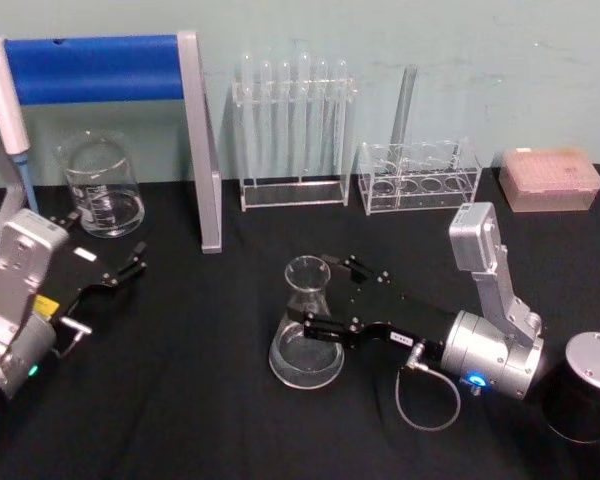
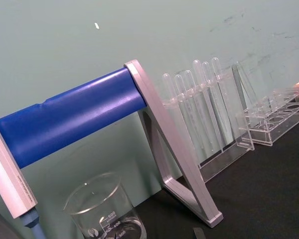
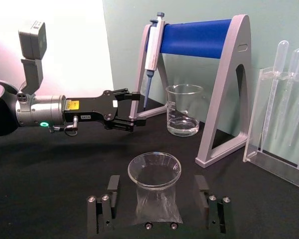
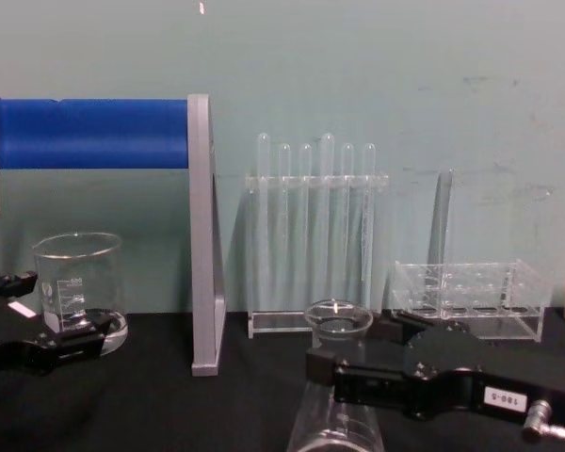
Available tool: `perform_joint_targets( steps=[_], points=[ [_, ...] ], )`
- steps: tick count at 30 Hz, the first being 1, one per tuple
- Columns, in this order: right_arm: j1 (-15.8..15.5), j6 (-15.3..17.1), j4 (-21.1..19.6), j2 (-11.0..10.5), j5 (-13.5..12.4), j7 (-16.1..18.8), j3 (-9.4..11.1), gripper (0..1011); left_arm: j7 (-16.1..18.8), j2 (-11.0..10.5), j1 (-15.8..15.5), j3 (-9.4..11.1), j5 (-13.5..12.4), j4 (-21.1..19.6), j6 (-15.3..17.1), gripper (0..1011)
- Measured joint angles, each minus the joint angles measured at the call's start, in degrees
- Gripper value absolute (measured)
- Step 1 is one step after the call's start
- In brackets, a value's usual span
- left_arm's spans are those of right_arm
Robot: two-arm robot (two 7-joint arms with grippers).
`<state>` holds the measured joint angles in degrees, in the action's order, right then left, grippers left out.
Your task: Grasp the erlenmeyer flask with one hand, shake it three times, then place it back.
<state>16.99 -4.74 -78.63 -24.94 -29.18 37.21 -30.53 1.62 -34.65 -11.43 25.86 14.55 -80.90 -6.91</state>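
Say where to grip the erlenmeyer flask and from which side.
Grip the erlenmeyer flask on the narrow neck below the flared rim, coming level from the robot's right. It stands upright, widening downward, and the right gripper straddles it, open. Left gripper idles far left.

head: I look down on black table [image 1: 200, 400] | chest: low, looking across | my wrists: close | all see blue-barred grey stand [image 1: 90, 68]

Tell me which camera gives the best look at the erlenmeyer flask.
The head view: the erlenmeyer flask shows rim to base, upright between the fingers of the right gripper. The right wrist view shows its rim and neck close up; the chest view shows its rim above the gripper.
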Motion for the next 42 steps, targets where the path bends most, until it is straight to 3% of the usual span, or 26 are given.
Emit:
perform_joint_targets(
  steps=[4,29,36,42],
  points=[
    [0.00,0.00,0.00,0.00,0.00,0.00,0.00,1002,0.00,0.00,0.00,0.00,0.00,0.00,0.00,1001],
    [-0.29,0.09,-0.45,-0.46,0.02,-0.11,0.30,1000,0.00,0.00,0.00,0.00,0.00,0.00,0.00,1001],
    [-0.92,0.40,-1.39,-1.81,-0.15,0.53,0.69,1000,0.00,0.00,0.00,0.00,0.00,0.00,0.00,1001],
    [-2.94,1.14,-3.70,-4.36,-0.55,-0.10,1.97,1000,0.00,0.00,0.00,0.00,0.00,0.00,0.00,1001]
  ],
)
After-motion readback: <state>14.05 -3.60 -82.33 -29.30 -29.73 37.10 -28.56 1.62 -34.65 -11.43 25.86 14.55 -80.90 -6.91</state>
